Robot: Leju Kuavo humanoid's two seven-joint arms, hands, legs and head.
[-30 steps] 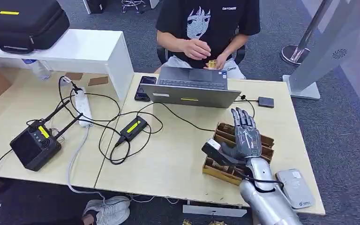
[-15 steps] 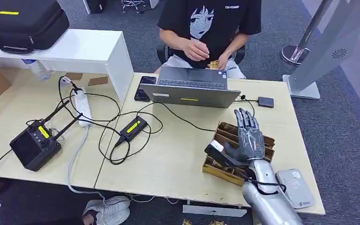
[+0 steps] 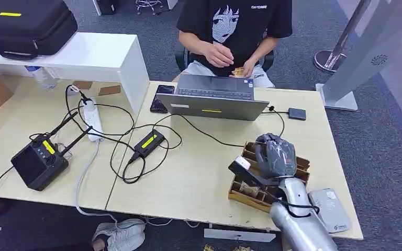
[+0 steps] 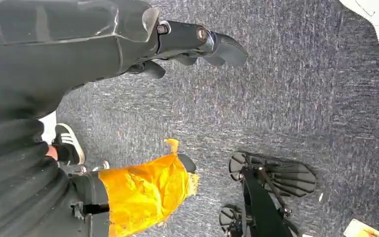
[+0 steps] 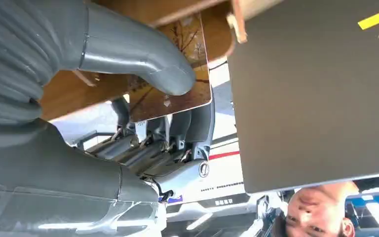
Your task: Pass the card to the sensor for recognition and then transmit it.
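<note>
**Card pinched at the wooden rack**

Right hand [image 3: 274,155] is curled over the wooden rack [image 3: 299,168] on the table [image 3: 199,178]; a card [image 5: 170,84] is pinched between thumb and fingers, probably for lifting out. Sensor pad [image 3: 331,210] lies just beside. Left hand [image 4: 197,44] hangs slack, holding nothing.

The right robot hand [image 3: 275,155] sits lower right in the head view, fingers curled down, thumb [image 5: 143,61] pinching a card [image 5: 175,79]. The left robot hand [image 4: 187,44] hangs, fingers loosely apart, holding nothing.

Laptop [image 3: 214,99], phone [image 3: 159,98], power strip [image 3: 92,118] on table [image 3: 188,178].
</note>
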